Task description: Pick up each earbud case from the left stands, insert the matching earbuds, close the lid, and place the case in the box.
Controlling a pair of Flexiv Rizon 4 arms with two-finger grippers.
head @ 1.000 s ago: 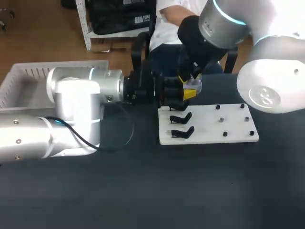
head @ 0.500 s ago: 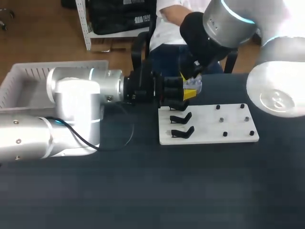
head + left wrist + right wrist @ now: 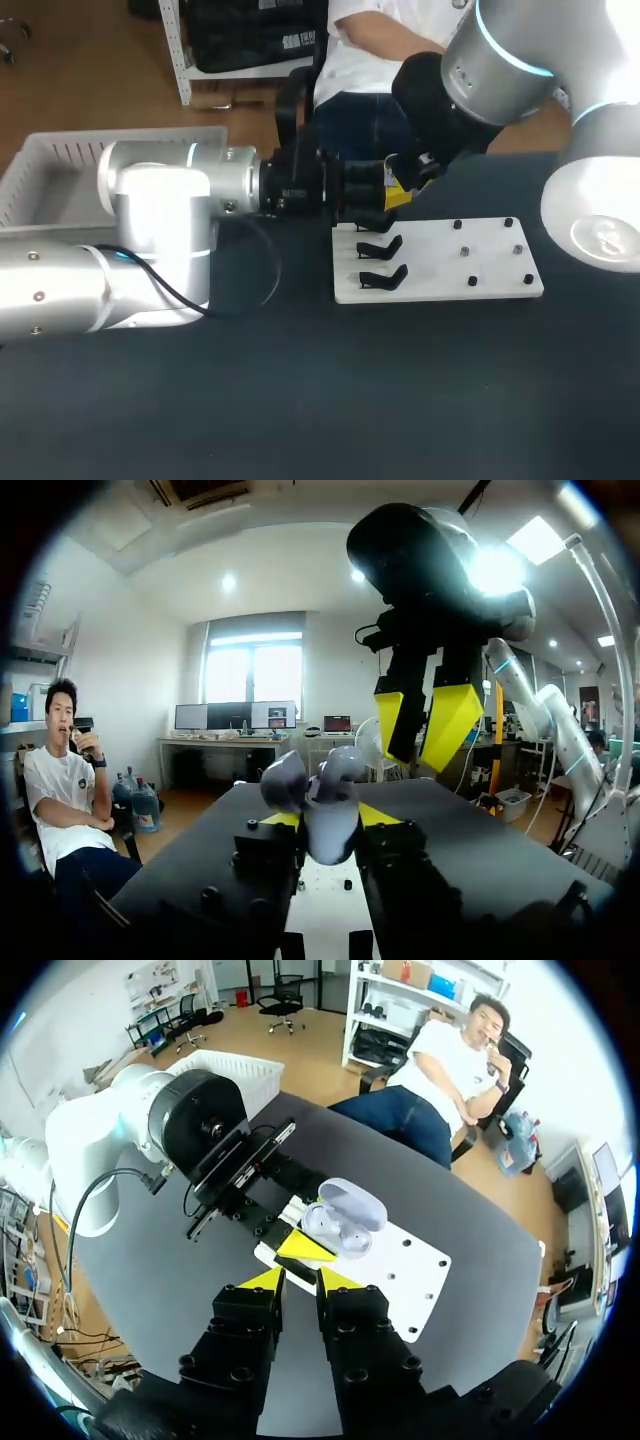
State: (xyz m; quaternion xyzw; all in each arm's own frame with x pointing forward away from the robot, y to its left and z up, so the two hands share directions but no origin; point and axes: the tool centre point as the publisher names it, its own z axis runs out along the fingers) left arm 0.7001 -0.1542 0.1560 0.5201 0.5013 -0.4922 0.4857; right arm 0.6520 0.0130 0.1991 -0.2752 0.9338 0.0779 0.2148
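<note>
My left gripper (image 3: 385,198) reaches in sideways over the far left corner of the white board (image 3: 450,275) and is shut on a pale lavender earbud case (image 3: 322,805). The case stands between its yellow tips with the lid open. In the right wrist view the open case (image 3: 340,1222) lies just ahead of my right gripper (image 3: 297,1280). My right gripper (image 3: 425,720) hangs above and a little to the side of the case. Its fingers point down with a narrow gap and nothing visible between them. Two black stands (image 3: 380,246) on the board's left side are bare.
Small dark pegs and two grey bits (image 3: 465,250) dot the board's right half. A white basket (image 3: 50,165) sits at the table's far left, behind my left arm. Dark tabletop stretches in front of the board.
My right arm has drawn to the right, away from the case, and its fingers have narrowed. The left arm and the case have not moved.
</note>
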